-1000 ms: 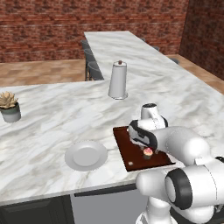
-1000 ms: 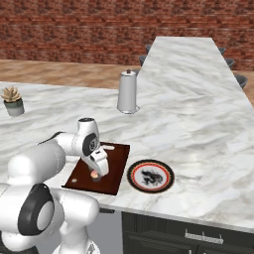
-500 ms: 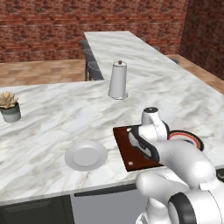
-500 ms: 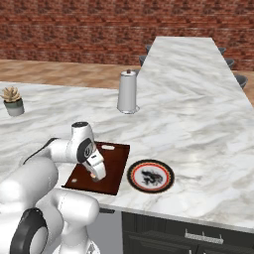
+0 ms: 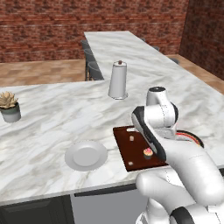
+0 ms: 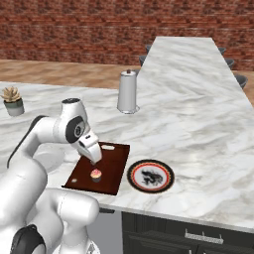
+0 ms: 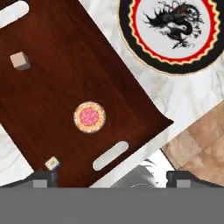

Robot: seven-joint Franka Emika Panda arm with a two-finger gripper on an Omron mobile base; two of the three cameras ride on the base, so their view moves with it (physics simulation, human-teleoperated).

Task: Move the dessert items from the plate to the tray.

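Cupcake [image 7: 89, 116]: pink frosting, upright on tray [image 7: 65, 78], near the middle, toward the short end with the slot handle. Seen also from the left base view [image 5: 148, 152] and the right base view [image 6: 95, 174].
Morsel [image 7: 19, 60]: pale tan cube, on tray, well apart from cupcake; second tiny pale piece [image 7: 52, 163] near tray edge.
Tray: dark reddish-brown board, flat on bench [image 5: 52, 118], close to front edge.
Pincer [image 7: 109, 177]: above tray, fingers [image 7: 43, 177] spread wide, holding nothing, clear of cupcake.
Patterned plate [image 6: 150, 175]: black and red rim, dragon figure, just beside tray.
White plate [image 5: 86, 155]: bare, other side of tray.
Canister [image 5: 118, 80]: upright, farther back.
Potted plant [image 5: 9, 106]: far left of bench.
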